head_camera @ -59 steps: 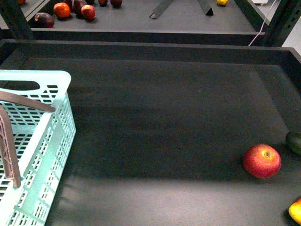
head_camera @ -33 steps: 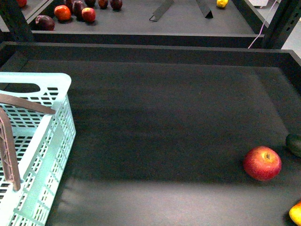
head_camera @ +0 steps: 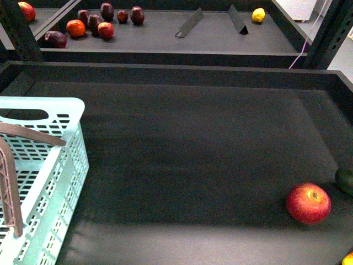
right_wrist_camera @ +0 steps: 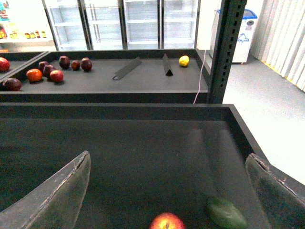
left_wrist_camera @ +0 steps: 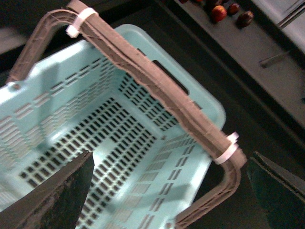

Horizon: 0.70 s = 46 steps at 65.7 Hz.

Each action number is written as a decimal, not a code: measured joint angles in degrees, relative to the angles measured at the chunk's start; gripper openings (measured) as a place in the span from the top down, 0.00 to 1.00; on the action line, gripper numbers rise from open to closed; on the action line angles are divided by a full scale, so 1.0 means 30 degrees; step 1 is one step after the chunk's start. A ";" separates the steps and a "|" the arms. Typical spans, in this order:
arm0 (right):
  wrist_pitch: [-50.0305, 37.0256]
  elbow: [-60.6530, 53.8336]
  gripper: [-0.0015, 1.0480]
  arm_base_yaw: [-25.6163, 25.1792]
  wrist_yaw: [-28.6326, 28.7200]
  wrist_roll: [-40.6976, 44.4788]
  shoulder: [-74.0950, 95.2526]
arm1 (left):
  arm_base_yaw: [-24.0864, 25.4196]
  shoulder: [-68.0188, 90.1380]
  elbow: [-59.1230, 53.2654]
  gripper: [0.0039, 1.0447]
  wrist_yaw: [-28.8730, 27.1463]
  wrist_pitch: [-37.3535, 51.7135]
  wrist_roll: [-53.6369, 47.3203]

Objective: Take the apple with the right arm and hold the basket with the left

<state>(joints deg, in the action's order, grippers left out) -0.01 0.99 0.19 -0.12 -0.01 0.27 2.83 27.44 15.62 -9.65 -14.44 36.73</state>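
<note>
The apple [head_camera: 308,203] sits on the dark worktop [head_camera: 182,143] near its right end, stem dimple upward, with nothing touching it. Just beside it, further right, lies a dark green thing [head_camera: 346,179], possibly an avocado, though it is cut off at the edge of the front view and too dim to tell. A bit of yellow-orange fruit [head_camera: 348,258] shows in the near right corner.

The basket [head_camera: 60,165] stands at the left end of the worktop, well apart from the apple, with its brown-grey handle [head_camera: 33,134] slanting across the opening.

In the left wrist view the left hand [left_wrist_camera: 171,155] hovers above the basket [left_wrist_camera: 57,90] with its jaws spread wide and nothing held. The handle [left_wrist_camera: 157,86] runs across between them, a white tie [left_wrist_camera: 78,21] at one bend and a second near the other.

The right hand [right_wrist_camera: 167,156] is likewise wide apart and empty, above the worktop. The apple [right_wrist_camera: 167,222] lies below it at the edge of that view, the green thing [right_wrist_camera: 226,212] next to it.

On the shelf [head_camera: 165,33] behind, a group of small dark red and orange fruits [head_camera: 94,25] lies at the left and a yellow fruit [head_camera: 258,15] at the right.
</note>
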 joint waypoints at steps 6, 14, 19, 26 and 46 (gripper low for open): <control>0.0000 0.0000 0.08 0.0000 0.0000 0.0000 0.0000 | 0.2499 0.2783 0.0634 0.06 0.3526 0.2412 0.2419; 0.0000 0.0000 0.08 0.0000 0.0007 0.0000 0.0000 | 0.4342 0.7191 0.1406 0.06 0.5493 0.5705 0.5297; 0.0000 0.0000 0.08 0.0000 0.0007 0.0000 0.0000 | 0.4845 0.9923 0.1741 0.06 0.6105 0.7409 0.6717; 0.0000 0.0000 0.08 0.0000 0.0000 0.0000 0.0000 | 0.5005 1.2888 0.2215 0.06 0.6426 0.9187 0.7767; 0.0000 0.0000 0.08 0.0000 0.0000 0.0000 0.0000 | 0.4874 1.9205 0.4240 0.06 0.6849 1.2641 0.9479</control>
<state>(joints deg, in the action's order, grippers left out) -0.01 0.99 0.19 -0.12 -0.01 0.27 17.45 85.06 28.34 10.90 23.49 65.17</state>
